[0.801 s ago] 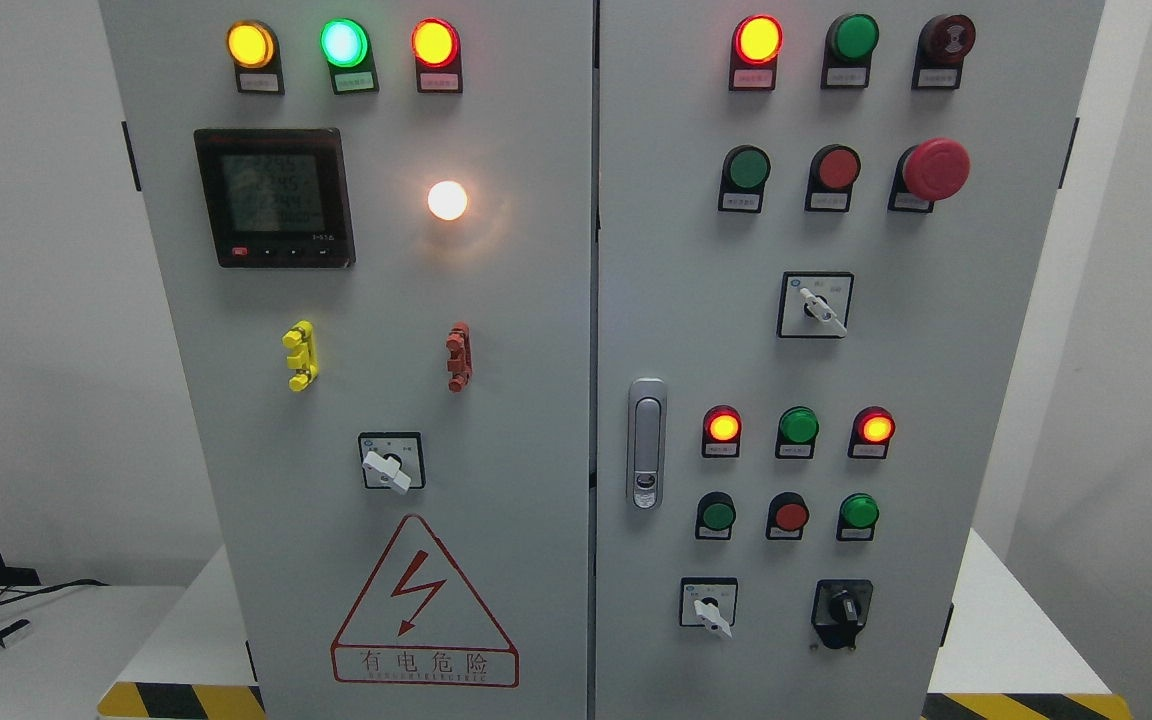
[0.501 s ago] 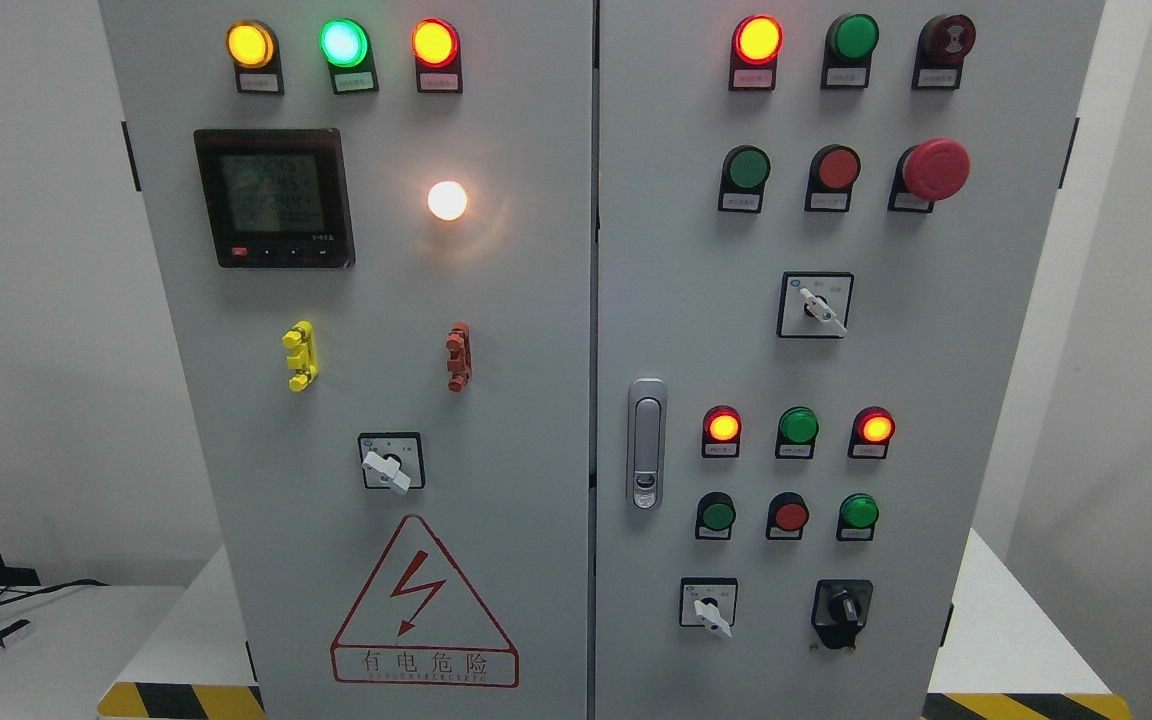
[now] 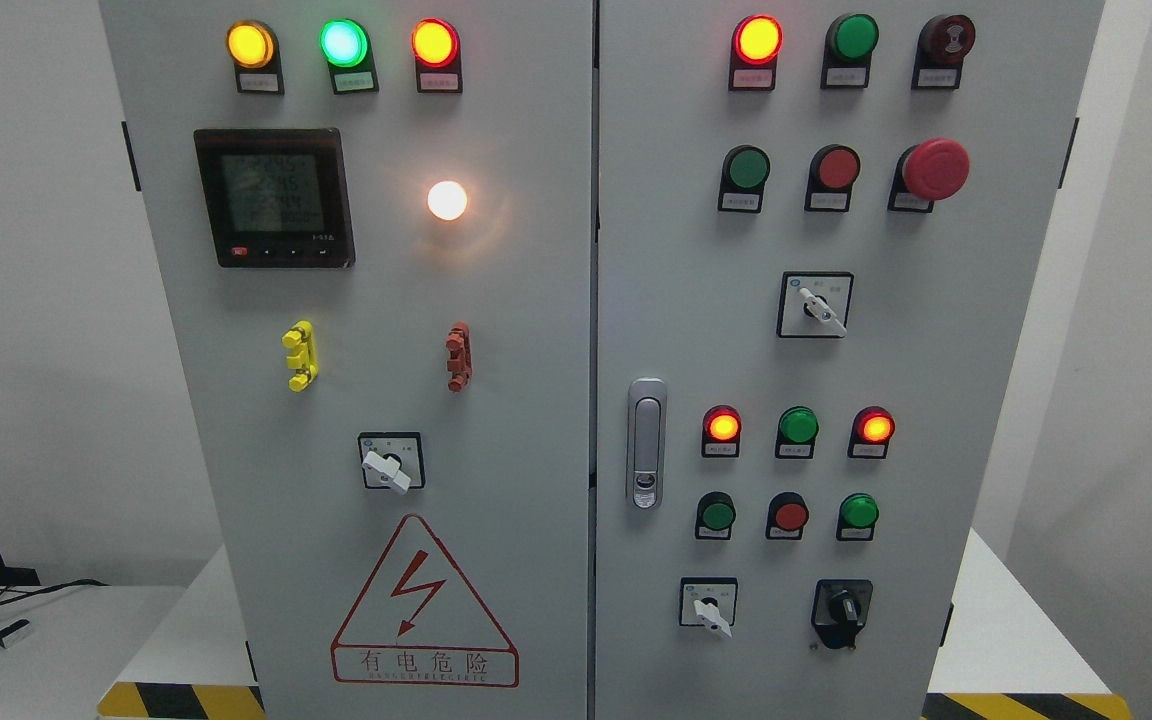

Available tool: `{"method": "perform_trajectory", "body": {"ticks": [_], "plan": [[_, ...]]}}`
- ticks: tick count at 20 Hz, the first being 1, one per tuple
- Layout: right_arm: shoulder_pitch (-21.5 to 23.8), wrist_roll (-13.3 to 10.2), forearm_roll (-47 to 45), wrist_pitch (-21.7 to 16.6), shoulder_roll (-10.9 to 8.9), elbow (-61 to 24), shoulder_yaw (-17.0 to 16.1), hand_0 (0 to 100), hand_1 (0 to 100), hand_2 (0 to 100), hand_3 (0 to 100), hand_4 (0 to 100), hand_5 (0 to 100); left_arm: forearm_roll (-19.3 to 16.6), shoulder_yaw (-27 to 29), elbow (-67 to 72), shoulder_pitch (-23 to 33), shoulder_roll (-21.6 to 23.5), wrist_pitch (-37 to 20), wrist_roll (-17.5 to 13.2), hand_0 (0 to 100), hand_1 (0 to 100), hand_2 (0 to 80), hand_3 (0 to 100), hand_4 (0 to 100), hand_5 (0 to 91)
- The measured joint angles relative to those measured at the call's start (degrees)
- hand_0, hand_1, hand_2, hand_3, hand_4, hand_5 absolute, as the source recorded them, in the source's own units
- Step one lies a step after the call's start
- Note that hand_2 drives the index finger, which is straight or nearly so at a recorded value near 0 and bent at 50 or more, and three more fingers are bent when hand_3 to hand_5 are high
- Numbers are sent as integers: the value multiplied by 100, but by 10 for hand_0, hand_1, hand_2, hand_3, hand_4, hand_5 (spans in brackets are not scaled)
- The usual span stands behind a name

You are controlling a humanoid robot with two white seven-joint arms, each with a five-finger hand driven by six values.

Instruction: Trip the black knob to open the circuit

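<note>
Where the right door's lowest row ended, at its lower right corner, sat the black knob (image 3: 843,607): a small rotary switch on a black rounded plate, its pointer grip standing close to upright with a pale mark at the tip. Nothing touched it. Neither robot hand appeared in the head view, so how far either was open could not be told.

Right door (image 3: 936,380), grey, other fittings:
- white selector (image 3: 708,607) on a square plate, left of the knob in the same row, lever pointing down-right.
- three small buttons above that row, green (image 3: 716,515), red (image 3: 790,516), green (image 3: 858,512).
- three lamps above those: lit red (image 3: 722,426), unlit green (image 3: 797,426), lit red (image 3: 874,427).
- second white selector (image 3: 816,305) at mid height, lever down-right.
- green button (image 3: 747,168), red button (image 3: 837,168) and red mushroom stop (image 3: 935,169) in the upper row.
- top row: lit red lamp (image 3: 758,39), green lamp (image 3: 853,37), dark buzzer (image 3: 946,38).
- silver latch (image 3: 646,443) at the door's left edge.

Left door (image 3: 526,400), grey:
- top lamps lit yellow (image 3: 250,44), green (image 3: 344,43) and red-orange (image 3: 434,43).
- meter (image 3: 273,197) with a dim display; lit white lamp (image 3: 447,200) to its right.
- yellow clip (image 3: 300,356) and red clip (image 3: 458,357) side by side, well apart.
- white selector switch (image 3: 391,461) below them.
- red-bordered hazard triangle (image 3: 424,603) with a lightning bolt at the bottom.

Surroundings: white table (image 3: 66,650) at lower left carrying black cables (image 3: 26,590).
</note>
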Motion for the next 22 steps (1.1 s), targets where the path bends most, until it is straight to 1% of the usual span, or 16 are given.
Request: {"method": "perform_trajectory", "body": {"ticks": [3,4,5,7,9,11,12,13,14,15,17,18,19,20,22], "plan": [[130,18,0,-45,33,-184,-129,206,229,0,0,26,0,0,0,0,0,0,0,0,120,389,0,0,0,0],[185,38,0,-92,46,-273,-200,210,227,0,0,44,0,0,0,0,0,0,0,0,120,389,0,0,0,0],[253,7,0,-187,64,-386,-276,214,226,0,0,66,0,0,0,0,0,0,0,0,120,389,0,0,0,0],[407,-137,0,-400,90,-635,-418,218,234,0,0,103,0,0,0,0,0,0,0,0,120,389,0,0,0,0],[542,-329,0,-693,113,-877,-522,223,252,0,43,175,48,0,0,0,0,0,0,0,120,389,0,0,0,0],[680,-493,0,-1098,170,-1147,-613,229,301,0,208,260,160,0,0,1,0,0,0,0,120,389,0,0,0,0],[750,-582,0,-1314,201,-1294,-655,232,305,0,211,262,171,0,0,1,0,0,0,0,120,389,0,0,0,0],[815,-660,0,-1525,233,-1435,-690,244,336,20,277,283,223,0,0,1,0,0,0,0,120,389,0,0,0,0],[878,-716,0,-1740,263,-1568,-722,262,373,80,323,308,269,0,0,1,0,0,0,0,120,389,0,0,0,0],[945,-778,0,-2018,290,-1714,-752,270,389,114,341,316,283,0,0,2,0,0,0,0,120,389,0,0,0,0],[1056,-877,0,-2596,337,-1980,-808,281,430,264,409,366,344,0,0,1,0,0,0,0,120,389,0,0,0,0],[1107,-958,0,-2912,358,-2105,-834,282,438,302,430,381,358,0,0,2,0,0,0,0,120,389,0,0,0,0],[1160,-1064,0,-3227,376,-2242,-860,284,455,338,458,411,399,0,0,2,0,-1,1,0,120,389,0,0,0,0],[1224,-1156,0,-3533,396,-2385,-885,288,468,358,487,438,443,0,0,2,0,-1,1,0,120,389,0,0,0,0],[1345,-1310,0,-4070,423,-2665,-924,292,476,367,518,467,462,0,0,1,0,-1,1,0,120,389,0,0,0,0]]}}
